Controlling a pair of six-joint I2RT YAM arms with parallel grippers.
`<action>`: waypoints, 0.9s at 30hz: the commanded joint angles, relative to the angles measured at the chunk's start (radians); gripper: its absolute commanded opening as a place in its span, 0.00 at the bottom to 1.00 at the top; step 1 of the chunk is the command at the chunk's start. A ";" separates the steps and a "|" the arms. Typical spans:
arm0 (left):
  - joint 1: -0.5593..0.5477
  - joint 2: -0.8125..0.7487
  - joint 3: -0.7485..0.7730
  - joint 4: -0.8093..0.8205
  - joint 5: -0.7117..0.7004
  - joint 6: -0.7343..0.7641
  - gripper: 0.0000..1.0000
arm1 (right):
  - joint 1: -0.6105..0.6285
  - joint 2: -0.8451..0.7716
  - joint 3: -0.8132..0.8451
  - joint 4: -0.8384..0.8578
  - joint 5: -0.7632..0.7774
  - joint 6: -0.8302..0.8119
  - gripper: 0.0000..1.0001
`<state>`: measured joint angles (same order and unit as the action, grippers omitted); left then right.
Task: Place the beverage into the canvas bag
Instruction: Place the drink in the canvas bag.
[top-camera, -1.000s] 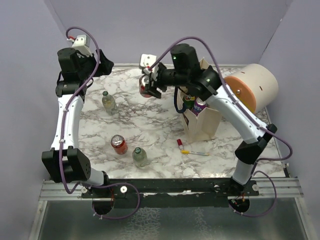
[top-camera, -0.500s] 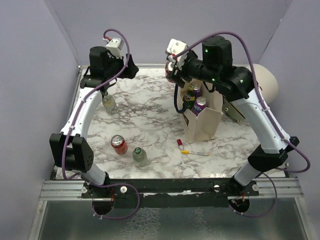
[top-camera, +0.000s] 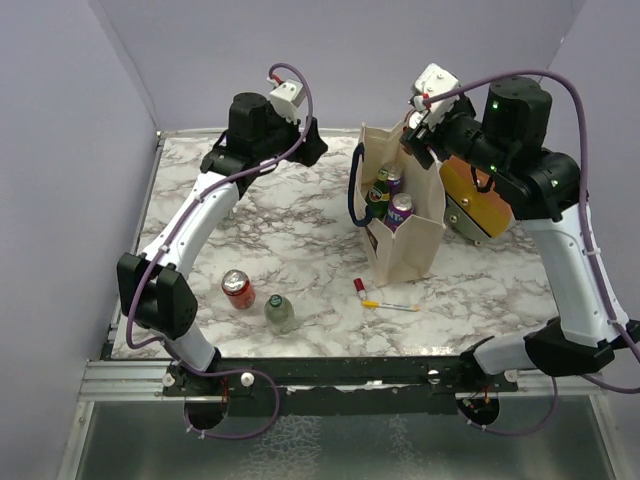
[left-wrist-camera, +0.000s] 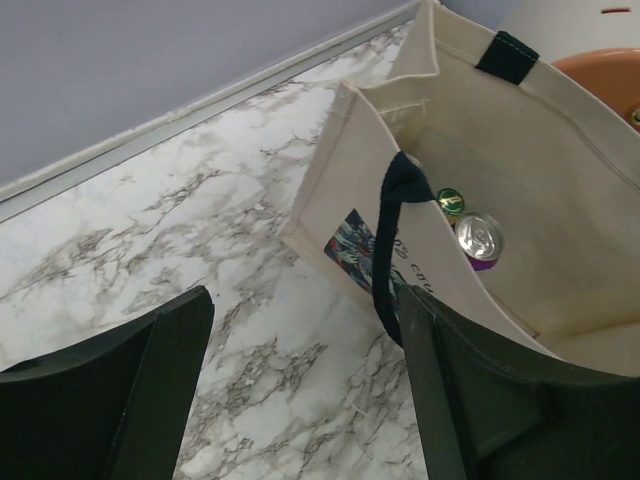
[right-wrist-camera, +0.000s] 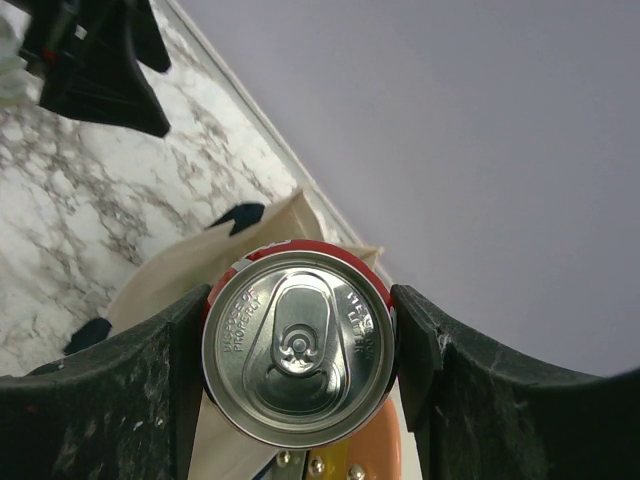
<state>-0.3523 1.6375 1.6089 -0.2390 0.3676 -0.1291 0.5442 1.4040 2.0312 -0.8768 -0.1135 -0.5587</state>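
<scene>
The beige canvas bag (top-camera: 405, 240) stands upright at centre right, with navy handles and a blue print on its side. Two cans (top-camera: 399, 208) stand inside it. My right gripper (top-camera: 416, 148) is shut on a red can (right-wrist-camera: 298, 347), held above the bag's far rim (right-wrist-camera: 180, 268). My left gripper (top-camera: 306, 146) is open and empty, hovering just left of the bag. In the left wrist view its right finger (left-wrist-camera: 470, 390) is close beside the bag's near handle (left-wrist-camera: 393, 240), and the bag's open mouth (left-wrist-camera: 560, 190) shows the cans (left-wrist-camera: 478, 237).
A red can (top-camera: 238, 289) and a green glass bottle (top-camera: 280, 313) stand on the marble table (top-camera: 300, 230) at front left. A red marker (top-camera: 359, 288) and a yellow pen (top-camera: 390, 305) lie in front of the bag. A cream-and-orange cylinder (top-camera: 478, 205) lies behind my right arm.
Both arms swung right. My right gripper carried the red can from left of the bag to above its far rim. My left gripper moved from the far left to beside the bag.
</scene>
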 joint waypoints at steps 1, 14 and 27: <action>-0.054 -0.012 -0.012 0.049 0.065 -0.026 0.77 | -0.080 -0.021 -0.089 0.064 -0.032 0.069 0.16; -0.165 -0.020 0.019 -0.031 0.390 0.216 0.73 | -0.205 0.039 -0.218 0.072 -0.208 0.255 0.15; -0.372 -0.004 0.053 -0.170 0.419 0.392 0.73 | -0.299 0.169 -0.170 0.086 -0.341 0.285 0.15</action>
<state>-0.6800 1.6375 1.6165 -0.3706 0.7547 0.2089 0.2581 1.5768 1.8088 -0.8852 -0.3748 -0.2848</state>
